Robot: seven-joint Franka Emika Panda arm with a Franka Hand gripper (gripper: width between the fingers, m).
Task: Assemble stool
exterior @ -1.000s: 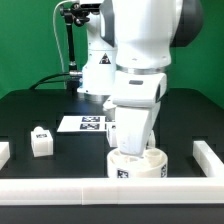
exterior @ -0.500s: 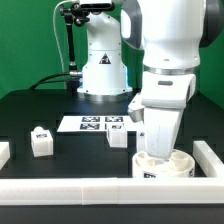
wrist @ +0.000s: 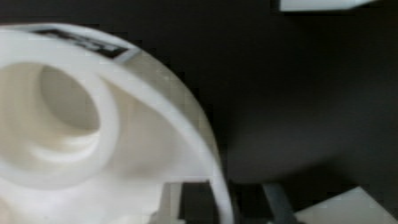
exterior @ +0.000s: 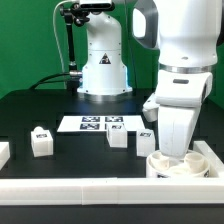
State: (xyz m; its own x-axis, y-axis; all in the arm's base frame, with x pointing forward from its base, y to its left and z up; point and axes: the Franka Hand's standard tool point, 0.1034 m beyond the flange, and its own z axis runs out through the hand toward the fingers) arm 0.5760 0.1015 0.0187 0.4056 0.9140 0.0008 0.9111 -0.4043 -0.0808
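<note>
The round white stool seat (exterior: 176, 167) lies on the black table at the exterior view's right, close to the front and right rails. My gripper (exterior: 173, 155) moves level toward the right with it. In the wrist view the seat (wrist: 89, 110) fills the left half of the picture with its hollow side up, and its thin rim runs between the fingers of my gripper (wrist: 222, 205), which is shut on it. Three white block legs stand apart on the table: one at the left (exterior: 40, 141), one in the middle (exterior: 118, 138), and one (exterior: 146, 141) just left of my arm.
The marker board (exterior: 92, 123) lies flat behind the legs. White border rails run along the front (exterior: 90, 190), the right (exterior: 212, 155) and the left (exterior: 3, 152). The arm's base (exterior: 103, 70) stands at the back.
My gripper has moved steadily toward the exterior view's right, and the seat has moved with it, from the middle of the front rail to near the right rail. The legs have not moved.
</note>
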